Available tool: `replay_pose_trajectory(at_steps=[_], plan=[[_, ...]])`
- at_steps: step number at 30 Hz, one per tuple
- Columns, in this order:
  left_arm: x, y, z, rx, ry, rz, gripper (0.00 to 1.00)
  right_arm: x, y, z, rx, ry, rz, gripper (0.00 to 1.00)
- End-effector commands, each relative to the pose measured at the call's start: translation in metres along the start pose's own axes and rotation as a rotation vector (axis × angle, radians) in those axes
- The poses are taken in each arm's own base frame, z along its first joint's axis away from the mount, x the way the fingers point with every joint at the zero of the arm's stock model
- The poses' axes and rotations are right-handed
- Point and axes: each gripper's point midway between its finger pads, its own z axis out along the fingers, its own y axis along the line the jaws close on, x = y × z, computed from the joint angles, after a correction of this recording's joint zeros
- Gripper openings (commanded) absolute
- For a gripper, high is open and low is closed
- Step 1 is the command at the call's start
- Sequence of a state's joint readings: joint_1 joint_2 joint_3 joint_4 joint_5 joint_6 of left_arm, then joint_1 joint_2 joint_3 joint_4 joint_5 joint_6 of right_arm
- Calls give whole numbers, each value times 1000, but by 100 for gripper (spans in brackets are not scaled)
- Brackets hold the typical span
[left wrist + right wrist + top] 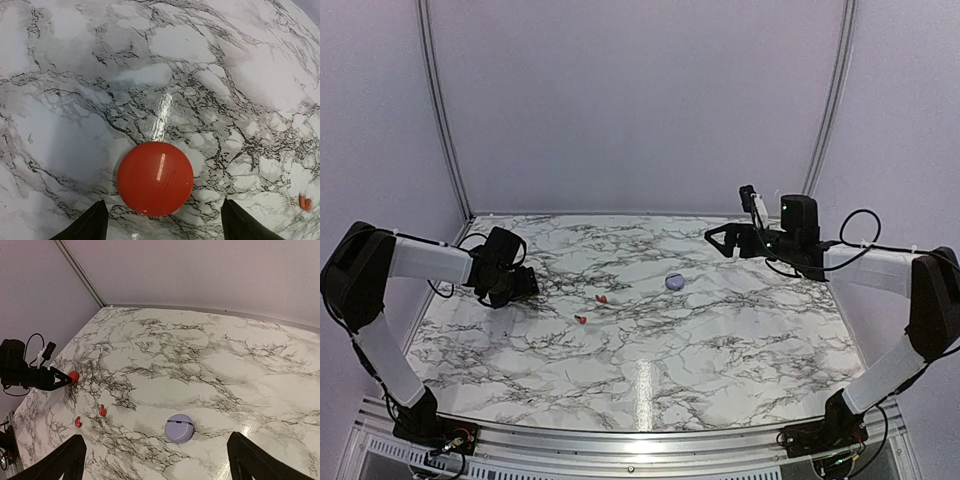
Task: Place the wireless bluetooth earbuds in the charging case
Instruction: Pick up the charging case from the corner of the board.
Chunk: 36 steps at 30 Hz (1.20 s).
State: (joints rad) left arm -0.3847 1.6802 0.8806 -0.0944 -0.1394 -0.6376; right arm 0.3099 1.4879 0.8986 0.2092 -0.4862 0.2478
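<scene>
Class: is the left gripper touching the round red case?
Apart. Left wrist view shows marble between the round red case and both fingers of the left gripper.

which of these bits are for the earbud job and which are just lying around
For the job:
- earbuds
- red case, likely theirs, same colour

Lying about:
- lilac case, probably a spare

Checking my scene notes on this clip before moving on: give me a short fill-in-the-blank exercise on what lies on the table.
1. The round case lying just ahead of the open left claw is coloured ____.
2. The tiny earbuds lying loose on the marble table number ____.
3. The lavender case lies nearer the ____ claw.
Missing words: red; two; right.
</scene>
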Motion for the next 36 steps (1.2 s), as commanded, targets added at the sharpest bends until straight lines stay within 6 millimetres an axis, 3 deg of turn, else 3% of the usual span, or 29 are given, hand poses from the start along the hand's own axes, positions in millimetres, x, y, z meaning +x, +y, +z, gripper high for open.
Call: replay_pose_trajectory(at_steps=[1, 9, 16, 22, 29, 36], plan=[[-3, -3, 15, -15, 10, 19, 79, -9, 5, -7, -3, -26, -33, 99], [8, -1, 42, -75, 45, 78, 67, -15, 10, -7, -28, -48, -34, 99], [15, -5, 50, -98, 55, 155, 53, -17, 10, -7, -28, -45, -44, 99], [25, -18, 55, -81, 87, 249, 49, -16, 12, -6, -41, -41, -43, 99], [20, -30, 41, -31, 70, 257, 45, -14, 18, -7, -70, -33, -52, 99], [13, -55, 9, 94, 50, 277, 45, -1, 30, -5, -126, -10, -79, 99]])
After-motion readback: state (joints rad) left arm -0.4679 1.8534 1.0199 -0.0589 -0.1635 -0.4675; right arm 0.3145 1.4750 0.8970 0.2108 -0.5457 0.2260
